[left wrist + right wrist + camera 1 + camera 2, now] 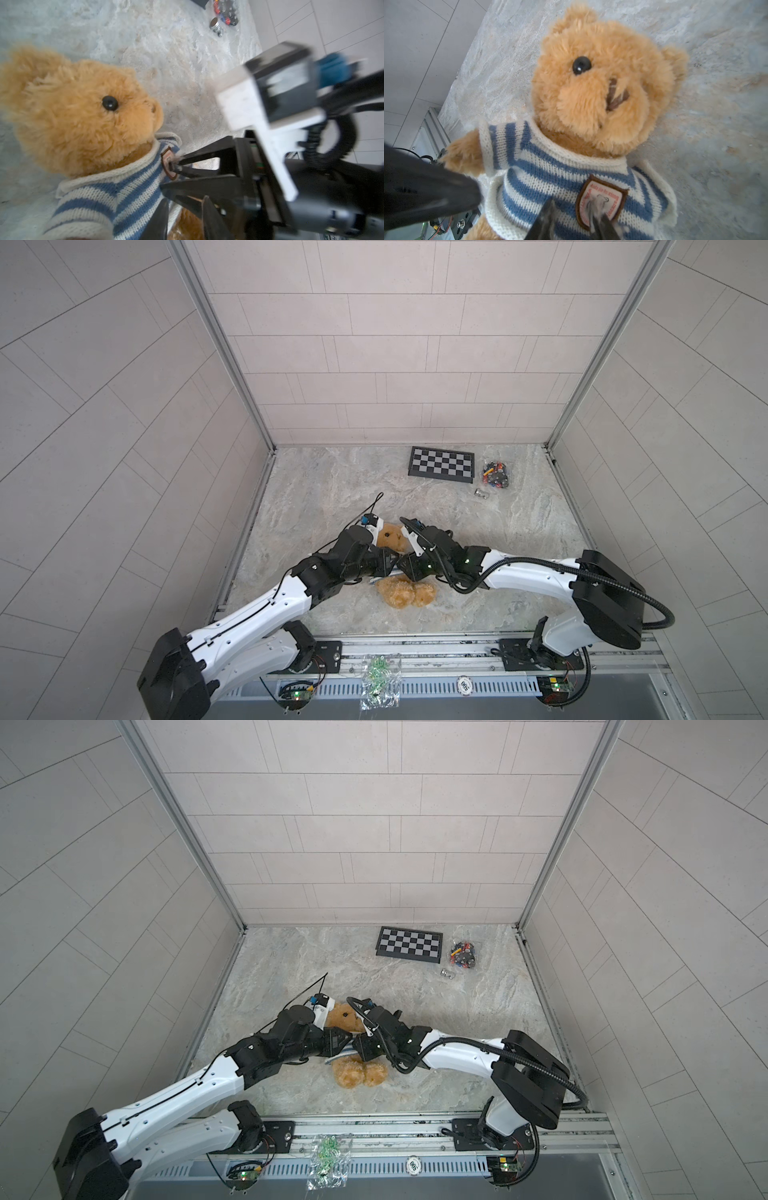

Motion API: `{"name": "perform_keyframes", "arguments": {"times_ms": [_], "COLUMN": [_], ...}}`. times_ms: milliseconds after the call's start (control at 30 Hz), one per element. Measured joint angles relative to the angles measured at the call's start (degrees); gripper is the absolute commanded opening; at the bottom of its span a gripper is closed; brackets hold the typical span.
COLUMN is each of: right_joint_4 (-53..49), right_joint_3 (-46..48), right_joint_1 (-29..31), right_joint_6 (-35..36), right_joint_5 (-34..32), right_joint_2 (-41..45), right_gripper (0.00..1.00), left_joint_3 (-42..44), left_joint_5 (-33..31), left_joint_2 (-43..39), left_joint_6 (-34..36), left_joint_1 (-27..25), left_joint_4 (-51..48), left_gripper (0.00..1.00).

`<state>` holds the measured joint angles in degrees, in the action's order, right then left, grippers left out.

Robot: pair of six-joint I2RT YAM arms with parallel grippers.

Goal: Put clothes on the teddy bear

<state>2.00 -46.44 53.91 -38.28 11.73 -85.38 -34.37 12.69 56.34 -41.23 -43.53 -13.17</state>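
On the chest badge (614,197) of the blue-and-white striped sweater (542,166): red lettering round a pale shield with a brown border, too blurred to read. On a round token (464,685) at the front rail: figures looking like 500 turned upside down. Teddy bear (390,538) on its back on the marbled table (332,489), left of centre and toward the front, head toward the back wall, legs toward the rail, knit pulled over the torso, one paw out through a sleeve. Wide bare surface behind and to the right of it, as far as the checkerboard (441,464), the bag of small coloured parts (494,475) and a little metal piece (481,492) at the far right; less room on the left, toward the side rail. Both arms stretched low from the front rail, wrists bent inward, meeting tip to tip over the torso. For the right gripper (571,207): fingers parted over the knit at the badge, fabric puckered at a fingertip. For the left gripper (185,204): down at the hem, knit and fur between parted fingers; gripping or not, cannot tell.
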Motion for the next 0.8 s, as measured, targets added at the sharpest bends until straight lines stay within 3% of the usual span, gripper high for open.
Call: {"name": "perform_keyframes", "arguments": {"times_ms": [233, 400, 533, 800], "right_joint_4": [-1.97, -3.96, -5.64, -6.32], "right_joint_3": [2.29, 4.37, 4.74, 4.02], "right_joint_1": [0.02, -0.33, -0.61, -1.9], "right_joint_6": [1.66, 4.02, 5.33, 4.52], "right_joint_5": [-4.11, -8.72, -9.84, -7.04], "right_joint_2": [8.46, 12.24, 10.97, 3.78], "right_gripper": [0.34, 0.35, 0.4, 0.57], "left_joint_3": [2.21, 2.89, 2.93, 3.06], "left_joint_5": [0.17, 2.1, 4.31, 5.97], "left_joint_2": [4.81, 4.76, 5.46, 3.34], "left_joint_6": [-0.37, 1.14, 2.8, 3.93], "left_joint_1": [0.07, 3.93, 7.02, 7.58], "left_joint_4": [0.87, 2.05, 2.34, 2.16], "left_gripper": [0.31, 0.3, 0.32, 0.33]}}
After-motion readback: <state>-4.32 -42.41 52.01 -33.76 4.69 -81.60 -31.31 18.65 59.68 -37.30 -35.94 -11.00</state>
